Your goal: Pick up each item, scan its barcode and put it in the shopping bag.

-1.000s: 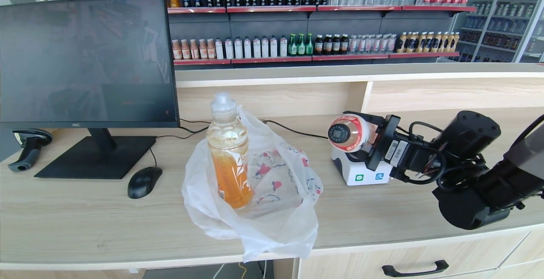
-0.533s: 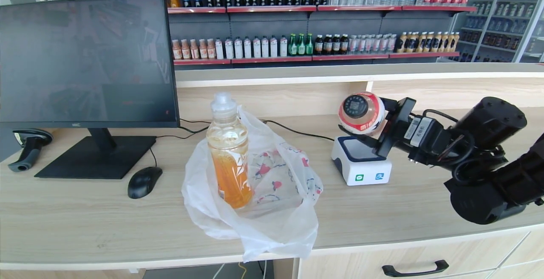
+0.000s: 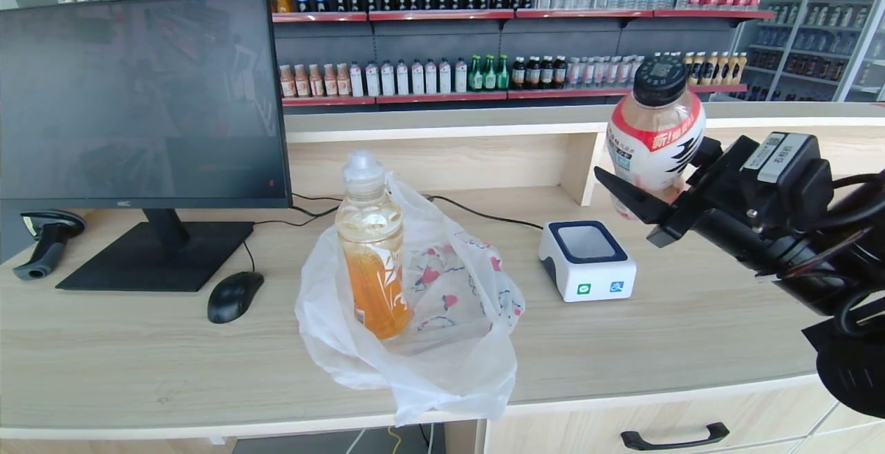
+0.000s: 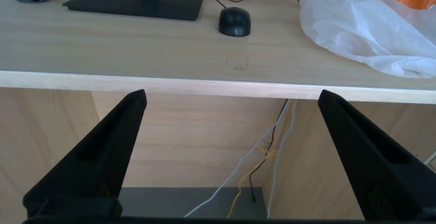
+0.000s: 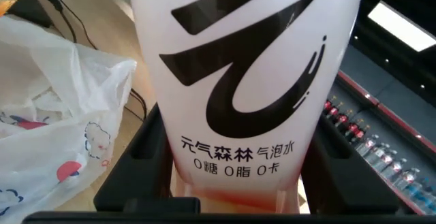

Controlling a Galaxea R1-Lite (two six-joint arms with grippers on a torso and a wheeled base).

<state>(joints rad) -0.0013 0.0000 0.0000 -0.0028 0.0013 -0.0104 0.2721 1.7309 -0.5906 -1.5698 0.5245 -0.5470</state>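
My right gripper (image 3: 657,195) is shut on a white drink bottle (image 3: 654,142) with a black cap and red band, held upright in the air above and to the right of the white barcode scanner (image 3: 586,260). Up close, the bottle (image 5: 245,81) sits between my right gripper's fingers (image 5: 136,163). The white plastic shopping bag (image 3: 422,316) lies open at the counter's middle with an orange drink bottle (image 3: 372,247) standing in it. My left gripper (image 4: 228,156) hangs open below the counter's front edge, nothing between its fingers.
A monitor (image 3: 138,101) stands at the left, with a black mouse (image 3: 235,296) and a handheld scanner (image 3: 47,240) near it. Cables run behind the bag. A raised wooden ledge (image 3: 581,129) borders the counter's back. Stocked shelves stand behind.
My right gripper has lifted the white bottle up and to the right, away from the scanner, and turned it from lying sideways to upright. The bag and orange bottle have not moved.
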